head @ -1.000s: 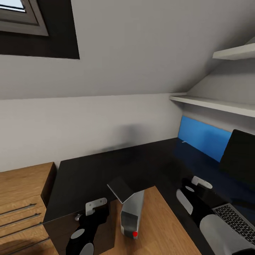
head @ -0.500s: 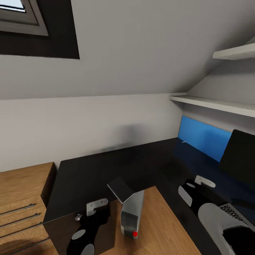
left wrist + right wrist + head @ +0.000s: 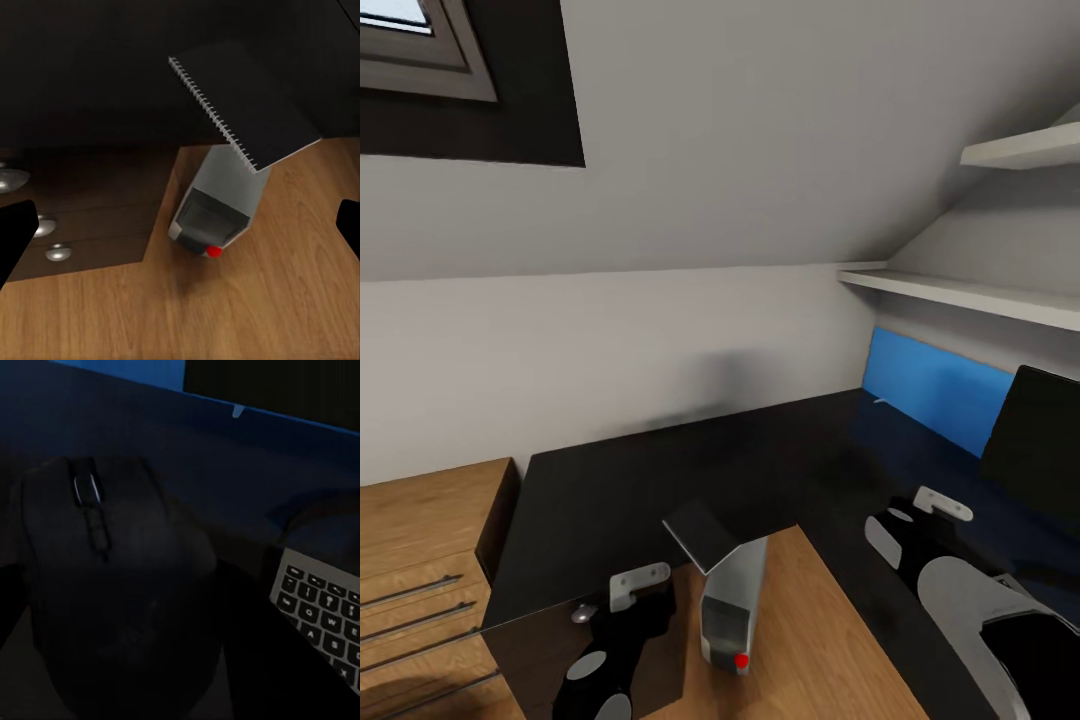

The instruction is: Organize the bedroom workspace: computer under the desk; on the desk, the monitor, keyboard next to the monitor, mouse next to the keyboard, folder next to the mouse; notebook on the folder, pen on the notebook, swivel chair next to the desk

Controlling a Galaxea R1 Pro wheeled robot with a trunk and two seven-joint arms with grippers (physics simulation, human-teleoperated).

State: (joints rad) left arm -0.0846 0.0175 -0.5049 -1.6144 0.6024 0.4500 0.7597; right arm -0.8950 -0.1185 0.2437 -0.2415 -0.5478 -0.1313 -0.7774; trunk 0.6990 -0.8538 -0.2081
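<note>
The silver-grey computer [image 3: 730,612] [image 3: 216,206] stands on the wood floor beside the desk's [image 3: 610,480] dark drawer unit. The dark notebook [image 3: 700,533] [image 3: 247,101] juts out over the desk edge, right above the computer. My left gripper [image 3: 635,588] [image 3: 182,231] hovers open above the floor, facing the computer, with nothing between its fingers. My right gripper [image 3: 920,520] is over the desk's right wing, in front of the black monitor [image 3: 1040,440]. It is shut on the dark mouse [image 3: 112,585]. The keyboard [image 3: 322,611] lies on the desk just to the right of the mouse.
A light wooden drawer chest [image 3: 420,545] stands left of the desk. A blue wall panel [image 3: 935,390] runs behind the desk's right wing, with white shelves [image 3: 970,292] above it. Round silver knobs [image 3: 45,225] mark the desk drawers. The sloped ceiling hangs low over the desk.
My right arm has moved forward and to the right over the desk and now covers the keyboard in the head view. The left gripper has shifted very slightly.
</note>
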